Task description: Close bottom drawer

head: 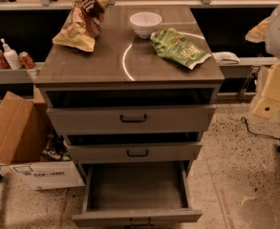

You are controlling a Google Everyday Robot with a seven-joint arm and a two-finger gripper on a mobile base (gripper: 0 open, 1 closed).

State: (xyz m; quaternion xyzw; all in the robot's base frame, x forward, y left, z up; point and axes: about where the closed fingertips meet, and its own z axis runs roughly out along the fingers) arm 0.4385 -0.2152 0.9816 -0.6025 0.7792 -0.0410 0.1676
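The bottom drawer (137, 190) of the grey-brown cabinet (82, 70) is pulled far out toward me. Its plain grey floor is bare, and its front panel (137, 217) sits at the lower edge of the view, with the small black handle only partly showing. The middle drawer (134, 152) and the top drawer (130, 119) each stand slightly out, with a dark gap above them. My gripper (266, 106) hangs at the far right edge, above the floor. It is to the right of the cabinet, higher than the top drawer and apart from all the drawers.
On the cabinet top lie a brown chip bag (82, 20), a white bowl (145, 23) and a green chip bag (178, 46). An open cardboard box (20, 137) stands on the floor to the left. A black cable (261, 133) lies on the floor to the right. Cans and a bottle (10, 57) stand on a left shelf.
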